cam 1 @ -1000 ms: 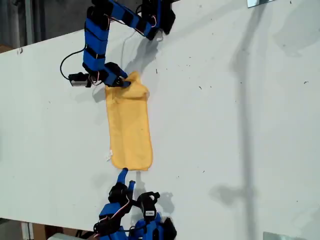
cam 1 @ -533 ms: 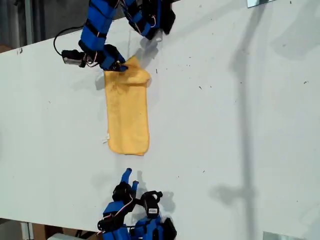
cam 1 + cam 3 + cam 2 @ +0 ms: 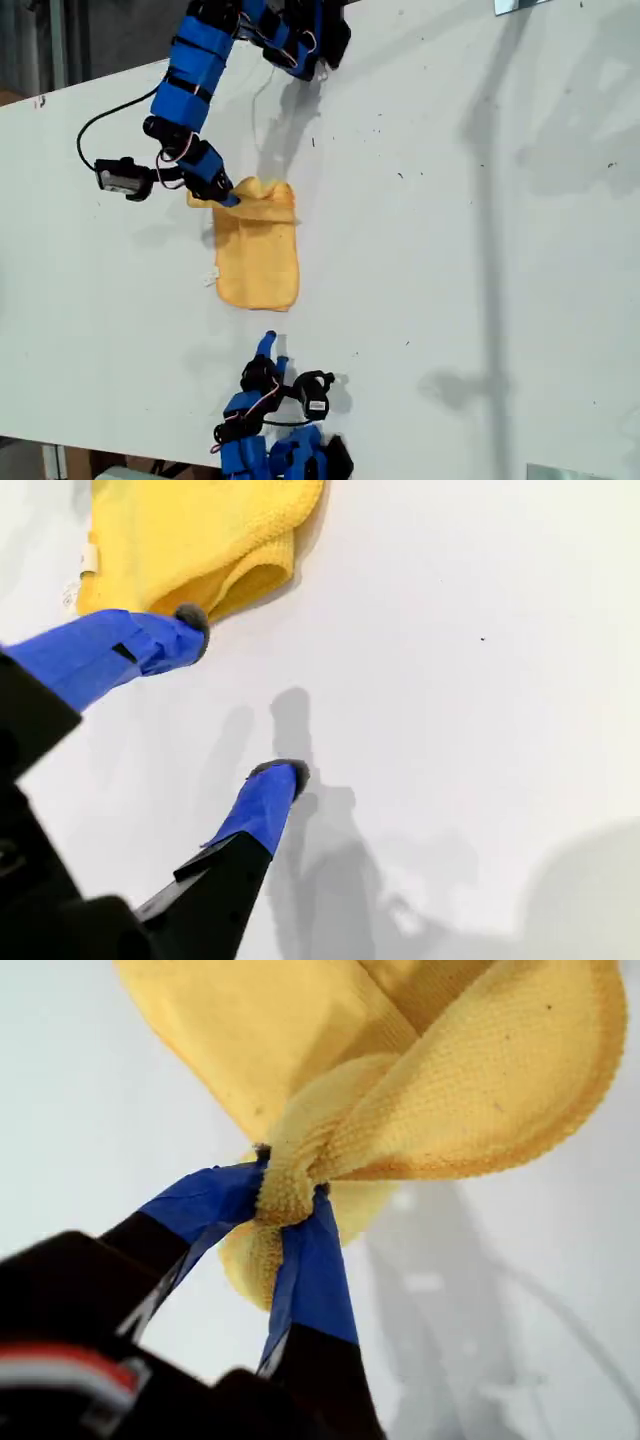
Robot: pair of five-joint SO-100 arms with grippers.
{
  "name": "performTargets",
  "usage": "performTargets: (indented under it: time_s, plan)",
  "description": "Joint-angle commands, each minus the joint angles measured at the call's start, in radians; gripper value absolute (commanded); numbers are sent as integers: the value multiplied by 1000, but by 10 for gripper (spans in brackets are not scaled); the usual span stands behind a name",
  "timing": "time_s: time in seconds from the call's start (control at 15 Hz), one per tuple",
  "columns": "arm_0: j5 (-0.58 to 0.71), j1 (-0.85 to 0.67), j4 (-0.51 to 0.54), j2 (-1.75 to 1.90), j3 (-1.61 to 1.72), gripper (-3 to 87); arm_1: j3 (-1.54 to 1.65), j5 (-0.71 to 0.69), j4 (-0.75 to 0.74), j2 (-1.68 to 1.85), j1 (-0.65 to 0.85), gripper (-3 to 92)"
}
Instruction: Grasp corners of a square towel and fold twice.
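Observation:
The yellow-orange towel [image 3: 258,258] lies as a narrow folded strip on the white table [image 3: 450,220]. My first gripper [image 3: 225,196] is shut on the towel's far corner [image 3: 285,1195], bunching the cloth between its blue-taped fingers [image 3: 315,1270] and holding that end lifted and folded back over the strip. The towel [image 3: 450,1090] hangs wide beyond the jaws. My second gripper [image 3: 270,350] is open just off the towel's near end [image 3: 190,530], with one fingertip [image 3: 185,620] close to the rounded fold. A small white tag [image 3: 211,279] shows on the edge at the exterior view's left.
A black cable [image 3: 100,125] loops beside the first arm, toward the table's far edge at the exterior view's left. Metal pieces sit at the exterior view's top right [image 3: 520,5] and bottom right [image 3: 560,472].
My first gripper has carried the towel's far end toward the near end, so the visible strip is shorter. My second gripper has drawn back from the near edge and shifted slightly.

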Motion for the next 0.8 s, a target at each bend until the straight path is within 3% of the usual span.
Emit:
performTargets:
  time_s: [0.0,0.33,0.73]
  plan:
    - [17,-18,-87,-77,-5,265,-244,-20,-26,-129,-35,-1]
    - [18,-15,-109,-92,-5,269,-428,-170,-153,-209,-104,-1]
    - [11,-6,-115,-75,12,271,-494,-196,-308,-419,-118,-1]
